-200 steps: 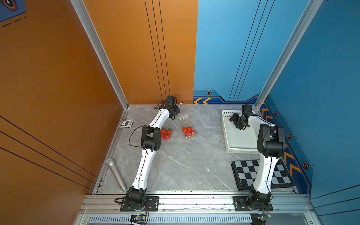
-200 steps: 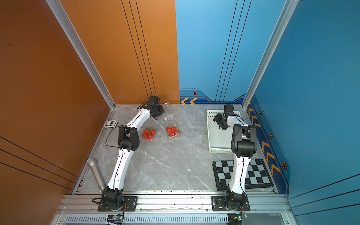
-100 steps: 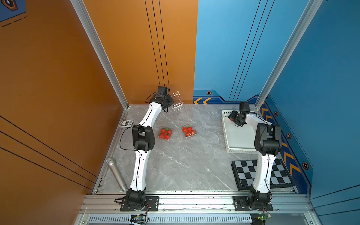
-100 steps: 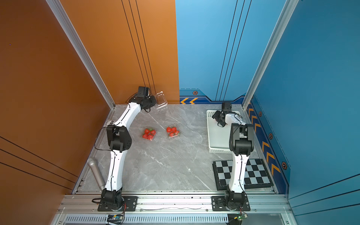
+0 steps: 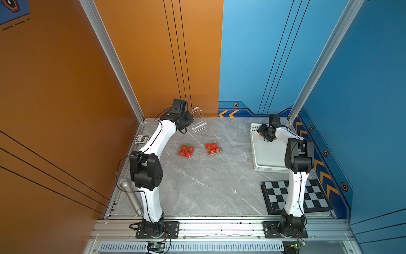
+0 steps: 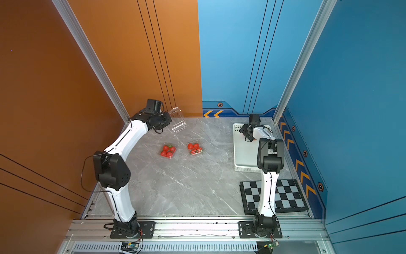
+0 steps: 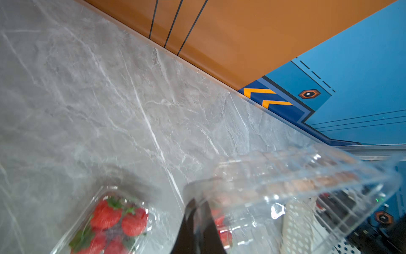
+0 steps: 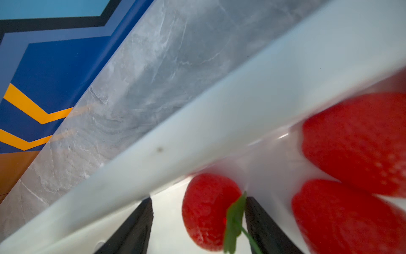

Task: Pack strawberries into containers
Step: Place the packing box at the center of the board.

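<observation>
Clear container (image 5: 198,119) between pinched left fingers (image 7: 190,231); right fingers (image 8: 136,226) wide around a strawberry (image 8: 206,211); box (image 5: 142,139) print unreadable.

The grey marble table (image 5: 197,187) carried a clear container (image 5: 193,154) of strawberries (image 5: 184,148) just beside a second filled container (image 5: 220,151), a white perforated basket (image 5: 263,169) and checkerboard (image 5: 314,198) at its right, and a microphone (image 5: 131,198) and small card box (image 5: 142,139) along its left edge.

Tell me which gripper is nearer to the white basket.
Right. The right gripper is down inside the white basket, among strawberries at its far end. The left gripper is far across the table, holding an empty clear container.
</observation>
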